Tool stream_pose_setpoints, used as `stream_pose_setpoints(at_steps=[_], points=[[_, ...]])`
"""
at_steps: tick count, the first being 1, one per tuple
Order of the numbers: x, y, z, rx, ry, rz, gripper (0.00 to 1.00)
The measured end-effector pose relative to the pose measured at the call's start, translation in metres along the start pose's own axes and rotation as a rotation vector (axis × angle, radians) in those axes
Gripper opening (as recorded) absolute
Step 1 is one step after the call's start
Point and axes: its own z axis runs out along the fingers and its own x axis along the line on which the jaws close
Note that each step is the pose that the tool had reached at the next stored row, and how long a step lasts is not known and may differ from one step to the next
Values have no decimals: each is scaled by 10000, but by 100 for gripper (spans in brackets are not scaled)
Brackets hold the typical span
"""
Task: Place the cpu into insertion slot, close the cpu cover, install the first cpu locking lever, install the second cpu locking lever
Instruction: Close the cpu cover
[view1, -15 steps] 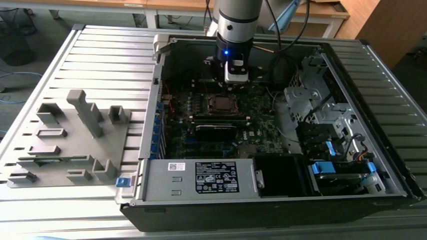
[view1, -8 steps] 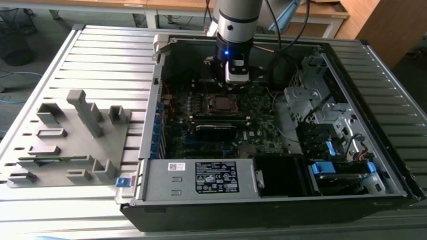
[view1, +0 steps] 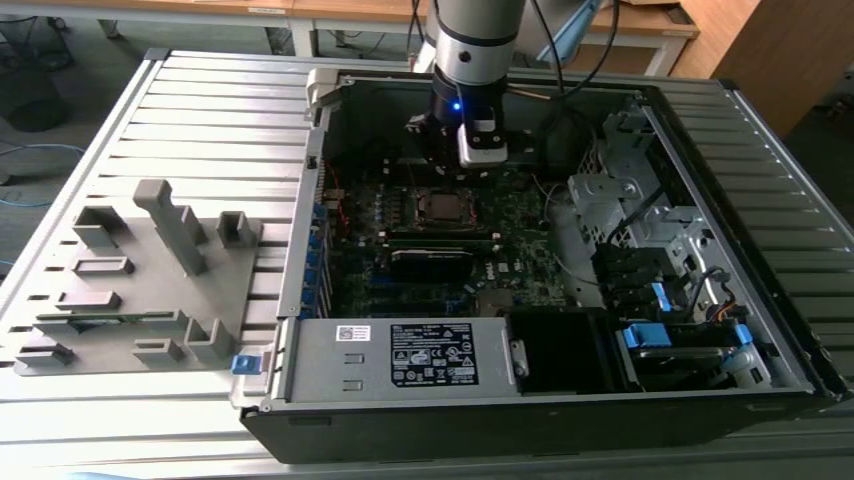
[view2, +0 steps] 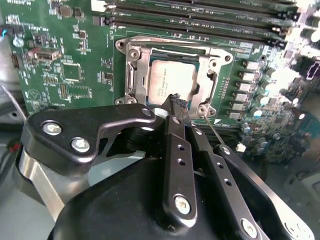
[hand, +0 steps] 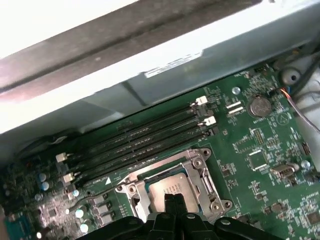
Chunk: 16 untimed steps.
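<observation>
**Fingers together at edge of seated cpu**

The gripper (view2: 176, 101) is being held low inside the open computer case (view1: 561, 425), which is being carried by the slatted counter (view1: 200, 110). The fingers (view2: 176, 145) are being shown pressed together, with nothing being clamped between them. In both wrist views the cpu (view2: 167, 81) (hand: 172, 187) is being held in the insertion slot (view1: 441, 206) on the green motherboard (view2: 65, 75), silvery face up. It is being framed by the cpu cover (view2: 134, 67), lying flat around it. The fingertips are being seen at the cpu's edge; contact cannot be told. A thin metal lever rod (view2: 214, 132) is being seen just beside the fingers. Long memory slots (hand: 140, 145) are being seen alongside the socket.
</observation>
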Motion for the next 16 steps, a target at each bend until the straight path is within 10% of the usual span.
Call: stream_pose_setpoints(at_steps=[16], points=[[0, 0, 0, 3, 18, -439, 11]])
